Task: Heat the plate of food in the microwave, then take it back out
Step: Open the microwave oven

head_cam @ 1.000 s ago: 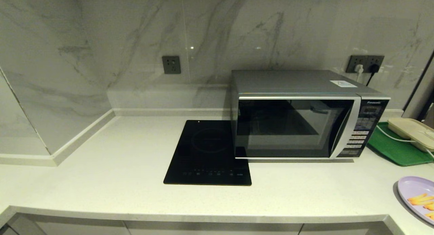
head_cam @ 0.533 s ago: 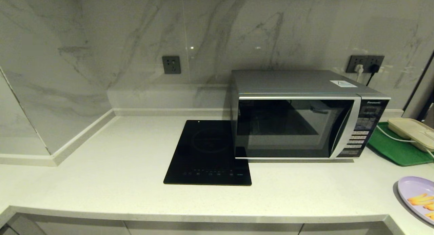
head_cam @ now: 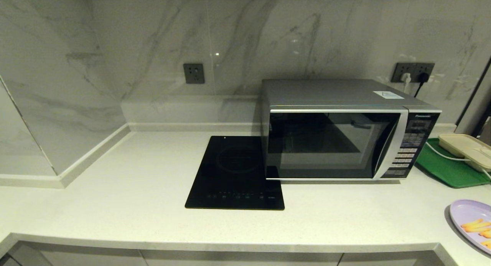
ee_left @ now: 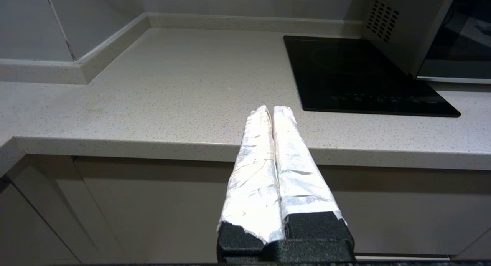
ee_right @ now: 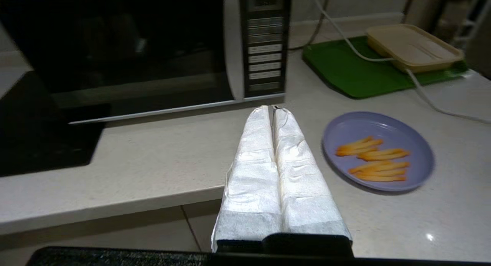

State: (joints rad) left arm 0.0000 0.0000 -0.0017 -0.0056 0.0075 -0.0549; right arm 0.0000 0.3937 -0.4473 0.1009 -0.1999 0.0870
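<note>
Round lavender plate of orange fries [ee_right: 378,150] sits untouched on pale counter [ee_right: 161,158] beside shut silver microwave [ee_right: 126,51]; right pincer [ee_right: 273,109] and left pincer [ee_left: 271,109] pressed together, empty; next likely needs door opened.

Each gripper carried 2 long, tapering fingers wrapped in crinkled white tape. On the left gripper [ee_left: 272,109] the wrap ended above rough black foam-like blocks at the finger roots, set in a black body. The right gripper [ee_right: 271,108] looked alike, its white wrap running down to a black housing.
</note>
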